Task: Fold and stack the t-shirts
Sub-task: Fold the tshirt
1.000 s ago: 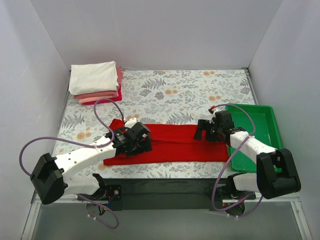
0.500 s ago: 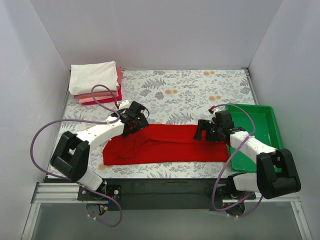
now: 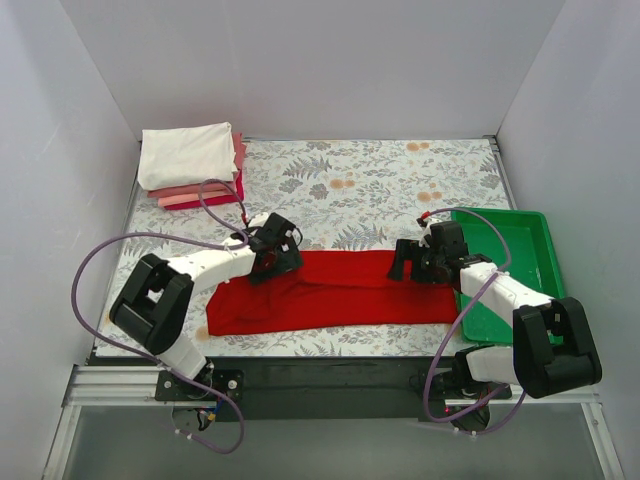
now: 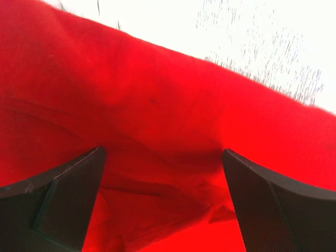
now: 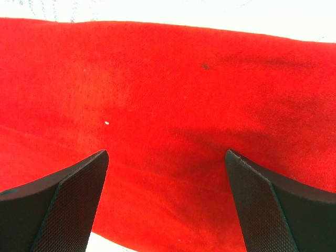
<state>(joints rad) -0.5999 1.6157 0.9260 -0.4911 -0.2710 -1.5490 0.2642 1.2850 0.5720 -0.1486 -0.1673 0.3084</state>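
The floral-patterned desk [image 3: 400, 180] is covered across its near half by the red t-shirt [image 3: 350, 300], which is laid out as a long band whose long axis runs left to right, from in front of the left arm to the near left edge of the green tray [image 3: 520, 250]. The tray is set at the right side of the desk. The stack of folded t-shirts [image 3: 190, 160] is placed in the far left corner, well apart from the red band, with a white one on top and salmon pink and crimson layers seen beneath. The left hand [image 3: 278, 258] is held over the far edge of the band near its left end. In its wrist view the fingers [image 4: 68, 194] are seen spread apart with wrinkled red cloth below and between them, nothing being clamped. The right hand [image 3: 403, 265] is poised over the far edge towards the right end, its fingers [image 5: 58, 205] likewise apart above flat cloth. The band is thus spanned by both hands along its length. A fold across the long axis is judged to be due, and since the stack lies to the far left, the left arm is the nearer for the final transfer.
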